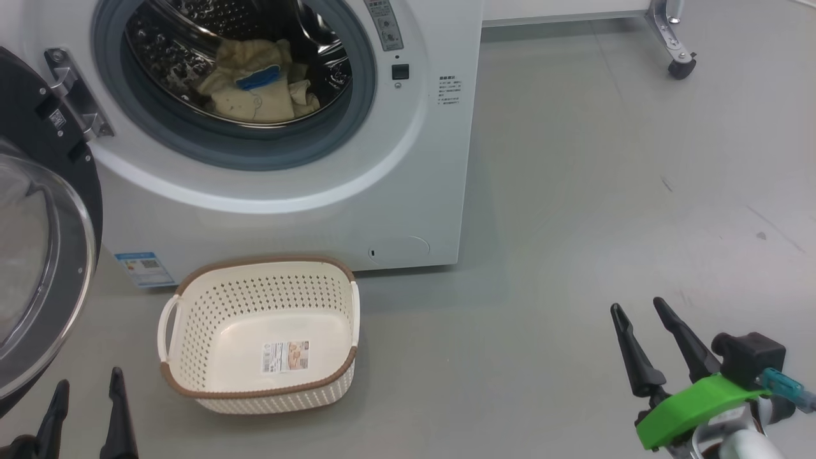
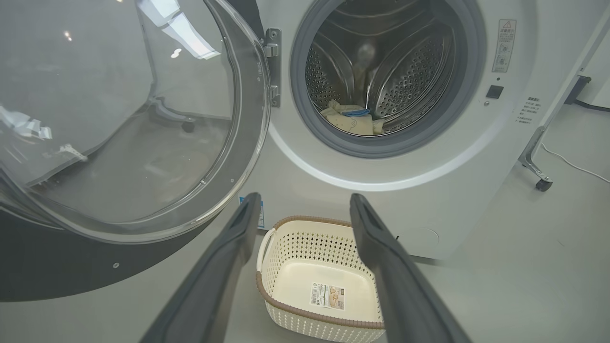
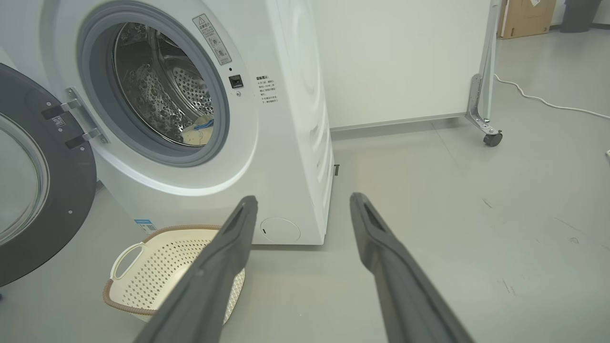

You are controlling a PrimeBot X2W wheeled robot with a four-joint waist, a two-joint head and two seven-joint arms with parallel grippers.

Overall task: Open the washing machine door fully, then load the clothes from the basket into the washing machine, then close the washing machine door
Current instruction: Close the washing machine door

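The white washing machine [image 1: 408,191] stands at the back with its round door [image 1: 38,223] swung wide open to the left. Pale yellow clothes [image 1: 258,83] with a blue trim piece lie inside the steel drum, also seen as clothes [image 2: 350,121] in the left wrist view. On the floor in front sits the cream basket [image 1: 191,331] with a brown rim, holding nothing but its label. My left gripper [image 1: 86,390] is open at the lower left, near the door's lower edge. My right gripper [image 1: 639,306] is open at the lower right, well clear of the basket.
A wheeled metal frame leg [image 1: 676,60] stands at the far right behind the machine. A white cable [image 3: 548,100] runs along the grey floor beyond it. A cardboard box [image 3: 524,16] leans at the back wall. Open floor [image 1: 605,191] lies right of the machine.
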